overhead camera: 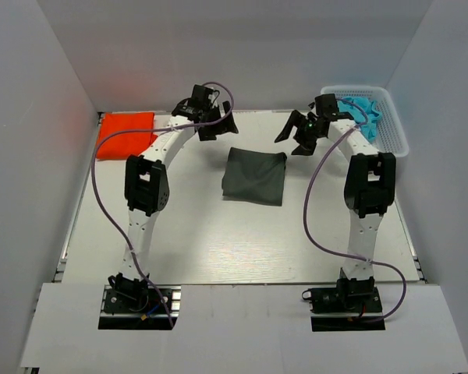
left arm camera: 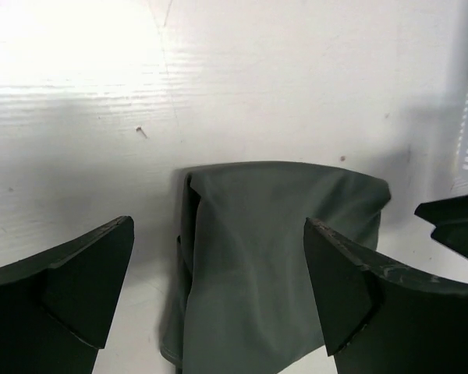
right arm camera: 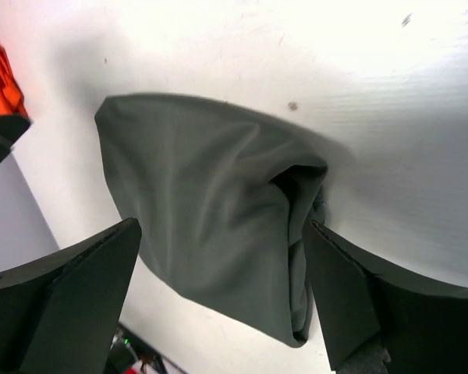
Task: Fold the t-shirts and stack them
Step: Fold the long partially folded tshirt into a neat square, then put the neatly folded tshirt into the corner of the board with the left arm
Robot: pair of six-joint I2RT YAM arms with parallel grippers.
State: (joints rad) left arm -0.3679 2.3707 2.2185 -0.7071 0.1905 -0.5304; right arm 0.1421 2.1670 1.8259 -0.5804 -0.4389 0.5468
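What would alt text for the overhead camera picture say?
A folded dark grey t-shirt lies in the middle of a white table, the robot's open left hand and right hand hovering empty by its far corners. A folded orange-red t-shirt sits at the far left corner, and a white basket holding blue cloth at the far right.

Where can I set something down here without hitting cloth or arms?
The widest bare patch is the near half of the table, bordered by the grey shirt, left arm, right arm and front edge. Crowded: the far side, with the orange shirt at left, the basket at right, and the open left pincer and right pincer flanking the grey shirt.
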